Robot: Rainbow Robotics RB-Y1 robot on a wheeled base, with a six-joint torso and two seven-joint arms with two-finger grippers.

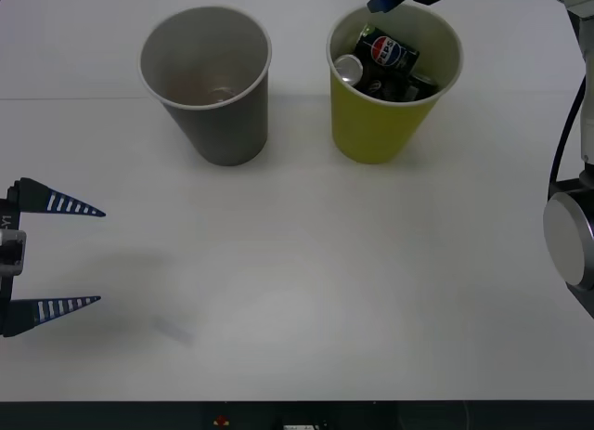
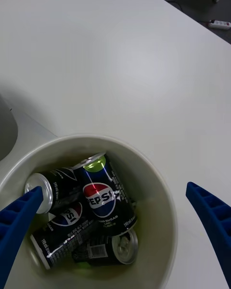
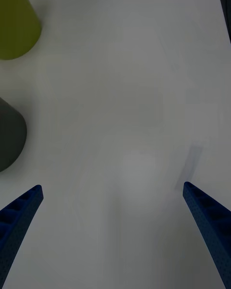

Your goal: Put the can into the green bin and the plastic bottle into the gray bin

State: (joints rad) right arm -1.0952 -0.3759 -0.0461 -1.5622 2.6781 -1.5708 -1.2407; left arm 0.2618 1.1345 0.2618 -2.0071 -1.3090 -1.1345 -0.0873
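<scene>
A Pepsi can [image 1: 389,53] lies atop several other dark cans inside the green bin [image 1: 382,123], suggesting the first half of the sorting job is complete. The right end effector [image 2: 115,221] hangs directly above that bin's mouth, its blue fingers spread wide and holding nothing. The gray bin [image 1: 215,114], standing just beside the green bin on the robot's left, has what seems to be a clear bottle inside, so the second half looks to be done. The left end effector [image 1: 79,255] waits well clear of the gray bin, nearer the robot, its fingers also apart and unloaded. The white table [image 1: 306,281] around the green bin carries no plastic bottle. Beyond the table's far edge, dark flooring with a power strip [image 2: 220,24] is visible.
</scene>
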